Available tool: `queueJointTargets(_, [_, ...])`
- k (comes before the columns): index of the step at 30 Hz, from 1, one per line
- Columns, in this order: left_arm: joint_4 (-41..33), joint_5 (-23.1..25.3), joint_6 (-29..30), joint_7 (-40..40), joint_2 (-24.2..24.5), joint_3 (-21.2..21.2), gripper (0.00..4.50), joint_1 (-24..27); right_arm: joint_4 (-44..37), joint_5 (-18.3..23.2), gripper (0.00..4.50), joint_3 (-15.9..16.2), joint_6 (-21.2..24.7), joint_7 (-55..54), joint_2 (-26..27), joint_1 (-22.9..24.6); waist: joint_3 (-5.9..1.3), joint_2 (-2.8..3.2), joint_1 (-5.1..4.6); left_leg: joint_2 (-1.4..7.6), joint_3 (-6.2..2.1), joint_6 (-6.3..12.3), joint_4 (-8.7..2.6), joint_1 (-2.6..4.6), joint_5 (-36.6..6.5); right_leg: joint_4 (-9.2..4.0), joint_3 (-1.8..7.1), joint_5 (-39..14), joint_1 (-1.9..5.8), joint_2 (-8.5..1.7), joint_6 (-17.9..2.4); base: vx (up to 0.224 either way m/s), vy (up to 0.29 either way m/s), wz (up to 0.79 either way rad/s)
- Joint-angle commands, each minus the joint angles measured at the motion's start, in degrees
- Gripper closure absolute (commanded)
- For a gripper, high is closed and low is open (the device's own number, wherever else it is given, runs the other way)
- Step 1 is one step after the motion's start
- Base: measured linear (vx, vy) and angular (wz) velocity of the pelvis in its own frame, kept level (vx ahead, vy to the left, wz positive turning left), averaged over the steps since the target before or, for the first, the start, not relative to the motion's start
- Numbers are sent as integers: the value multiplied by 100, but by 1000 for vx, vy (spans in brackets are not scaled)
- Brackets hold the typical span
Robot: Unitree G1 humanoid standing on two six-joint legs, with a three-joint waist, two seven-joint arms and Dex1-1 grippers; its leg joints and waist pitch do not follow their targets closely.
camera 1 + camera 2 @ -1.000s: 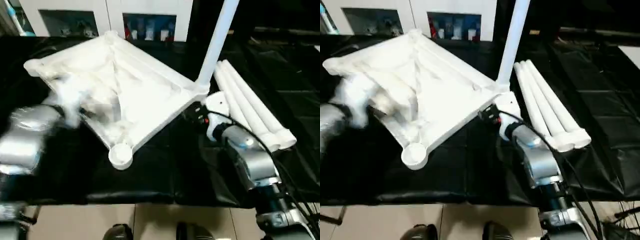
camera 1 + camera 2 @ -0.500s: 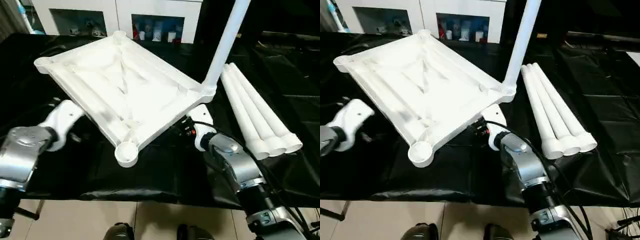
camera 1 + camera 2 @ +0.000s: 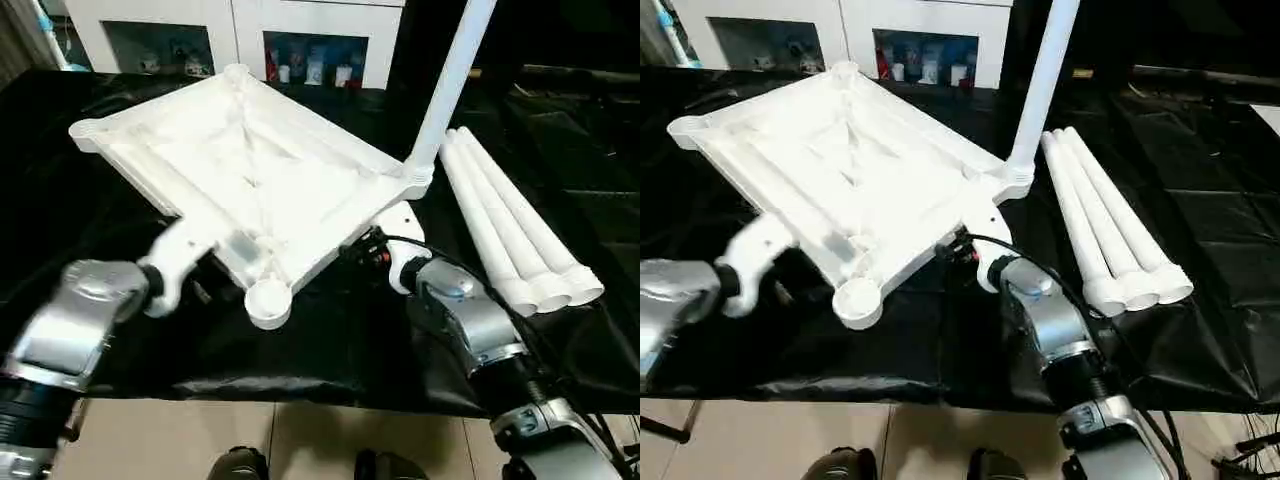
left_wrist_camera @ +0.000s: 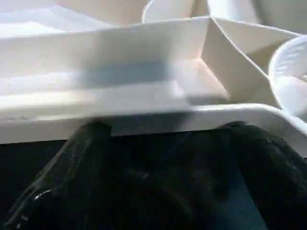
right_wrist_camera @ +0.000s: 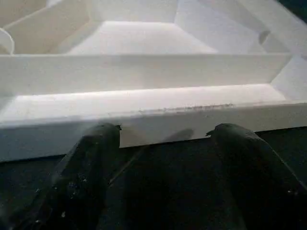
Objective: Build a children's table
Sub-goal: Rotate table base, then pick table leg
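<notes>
Left eye view: the white table top (image 3: 250, 180) is lying upside down on my black-covered worktop (image 3: 330, 340), ribbed underside facing up, its rounded corner sockets showing. One leg (image 3: 450, 80) is standing upright in the socket at the corner on my right, while three loose legs (image 3: 515, 235) are lying side by side on the worktop just beyond that corner. My left hand (image 4: 163, 132) is reaching to the near long edge of the top, beside the nearest corner socket (image 3: 267, 300); in the left wrist view its black fingers (image 4: 91, 139) are standing wide apart with their tips at the rim, clamping nothing. My right hand (image 5: 165, 132) is pointing at the near short edge below the standing leg, its fingers (image 5: 100, 139) likewise parted, tips just at the rim. A white glass-door cabinet (image 3: 240, 30) is standing behind the worktop.
</notes>
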Motion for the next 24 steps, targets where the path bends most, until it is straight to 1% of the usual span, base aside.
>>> queueJointTargets(1, [242, 35, -151, 348, -439, -194, 3, -171, -345, -117, 102, -154, 184, -205, -130, -90, -539, 142, -7, 188, -85, -117, -412, 289, -1772, -428, 170, -1517, 226, -185, -1047, 0, 0, 0])
queueJointTargets(2, [254, 35, -157, 361, -459, -196, 3, -178, -355, -121, 102, -160, 198, -214, -137, -93, -545, 136, 3, 183, -94, -113, -408, 286, -1817, -424, 171, -1575, 235, -198, -1036, 0, 0, 0])
queueJointTargets(3, [374, 36, -218, 498, -655, -218, 3, -257, -452, -159, 102, -229, 344, -305, -211, -129, -539, 182, -8, 182, -131, -130, -438, 228, -1844, -408, 159, -1684, 284, -215, -995, 0, 0, 0])
queueJointTargets(4, [568, 36, -307, 631, -876, -231, 3, -374, -591, -113, 102, -356, 535, -319, -310, -166, -531, 163, -23, 172, -135, -140, -443, 228, -1910, -434, 150, -1794, 286, -194, -905, 0, 0, 0])
queueJointTargets(5, [568, 36, -307, 631, -876, -231, 3, -374, -591, -113, 102, -356, 535, -319, -310, -166, -543, 148, -16, 174, -134, -142, -434, 243, -1922, -441, 152, -1808, 283, -202, -880, 0, 0, 0])
queueJointTargets(6, [877, 91, -468, 793, -1122, -259, 3, -550, -760, -6, 102, -556, 749, -334, -424, -216, -520, 192, -26, 154, -136, -130, -433, 234, -1957, -465, 154, -1881, 277, -192, -840, 0, 0, 0])
queueJointTargets(7, [1007, 122, -585, 856, -1205, -271, 3, -623, -808, 21, 102, -628, 821, -357, -464, -239, -536, 174, -12, 156, -132, -133, -424, 249, -1968, -471, 153, -1876, 274, -193, -822, 0, 0, 0])
queueJointTargets(8, [1197, 171, -765, 944, -1315, -293, 3, -734, -862, 50, 102, -730, 916, -397, -517, -277, -539, 159, -19, 145, -135, -103, -426, 229, -1909, -474, 150, -1806, 296, -189, -812, 0, 0, 0])
queueJointTargets(9, [1197, 171, -765, 944, -1315, -293, 3, -734, -862, 50, 102, -730, 916, -397, -517, -277, -547, 148, -14, 141, -144, -88, -422, 214, -1858, -460, 145, -1785, 313, -198, -811, 0, 0, 0])
queueJointTargets(10, [1377, 178, -982, 1011, -1443, -293, 3, -846, -911, 25, 102, -791, 1055, -447, -582, -311, -551, 174, -16, 155, -166, -84, -431, 171, -1771, -434, 142, -1758, 343, -233, -832, 0, 0, 0])
queueJointTargets(11, [1439, 178, -1091, 1037, -1487, -286, 3, -883, -913, 0, 102, -800, 1111, -472, -602, -328, -551, 141, -35, 140, -164, -57, -426, 154, -1720, -457, 129, -1798, 355, -218, -801, 0, 0, 0])
queueJointTargets(12, [1575, 177, -1331, 1096, -1587, -271, 3, -963, -919, -56, 102, -820, 1233, -527, -648, -365, -547, 150, -41, 127, -151, -26, -412, 171, -1721, -488, 131, -1841, 330, -205, -807, 0, 0, 0])
queueJointTargets(13, [1768, 178, -1733, 1181, -1750, -235, 3, -1077, -923, -101, 102, -848, 1422, -578, -711, -413, -549, 147, -40, 121, -154, -2, -408, 162, -1673, -496, 128, -1859, 345, -207, -821, 0, 0, 0])
queueJointTargets(14, [1768, 178, -1733, 1181, -1750, -235, 3, -1077, -923, -101, 102, -848, 1422, -578, -711, -413, -549, 147, -40, 121, -154, -2, -408, 162, -1673, -496, 128, -1859, 345, -207, -821, 0, 0, 0])
queueJointTargets(15, [1897, 182, -2006, 1239, -1860, -208, 3, -1151, -927, -122, 102, -862, 1548, -613, -753, -444, -564, 143, -34, 137, -159, 21, -404, 145, -1578, -478, 126, -1733, 357, -221, -871, 0, 0, 0])
queueJointTargets(16, [1897, 182, -2006, 1239, -1860, -208, 3, -1151, -927, -122, 102, -862, 1548, -613, -753, -444, -566, 145, -31, 138, -155, 22, -404, 148, -1585, -471, 123, -1725, 358, -216, -878, 0, 0, 0])
queueJointTargets(17, [1917, 147, -2214, 1207, -1982, -205, 1, -1227, -881, -129, 85, -886, 1767, -604, -847, -499, -557, 178, -32, 147, -164, 39, -405, 152, -1565, -464, 125, -1668, 353, -225, -910, 0, 0, 0])
queueJointTargets(18, [1887, 116, -2316, 1166, -2046, -211, 0, -1265, -854, -126, 75, -912, 2001, -587, -921, -542, -560, 153, -38, 148, -156, 55, -401, 153, -1523, -459, 123, -1569, 366, -216, -952, 0, 0, 0])
queueJointTargets(19, [1887, 116, -2316, 1166, -2046, -211, 0, -1265, -854, -126, 69, -912, 2001, -587, -921, -542, -566, 148, -41, 147, -155, 68, -395, 149, -1473, -444, 124, -1495, 378, -217, -986, 0, 0, 0])
queueJointTargets(20, [1803, 90, -2327, 1119, -2047, -213, 0, -1269, -809, -90, 65, -964, 2218, -560, -986, -591, -557, 168, -36, 149, -149, 100, -390, 154, -1438, -442, 127, -1444, 370, -223, -1026, 0, 0, 0])
queueJointTargets(21, [1642, 54, -2287, 965, -1959, -225, 0, -1229, -743, -55, 55, -1000, 2520, -503, -1080, -677, -565, 153, -47, 147, -151, 132, -386, 127, -1373, -431, 124, -1382, 393, -228, -1042, 0, 0, 0])
queueJointTargets(22, [1622, 49, -2278, 946, -1947, -227, 0, -1223, -733, -53, 41, -1001, 2538, -498, -1087, -686, -563, 148, -52, 141, -149, 151, -383, 131, -1342, -426, 123, -1354, 398, -221, -1053, 0, 0, 0])
queueJointTargets(23, [1404, -10, -2173, 730, -1811, -243, 0, -1149, -620, -29, 31, -1016, 2733, -438, -1168, -783, -574, 148, -65, 146, -160, 179, -380, 121, -1239, -398, 120, -1274, 417, -236, -1115, 0, 0, 0])
queueJointTargets(24, [1093, -130, -2059, 349, -1600, -299, 0, -1042, -432, -31, 20, -1050, 2965, -433, -1248, -953, -563, 141, -81, 153, -138, 193, -374, 136, -1245, -419, 125, -1285, 384, -226, -1143, 0, 0, 0])
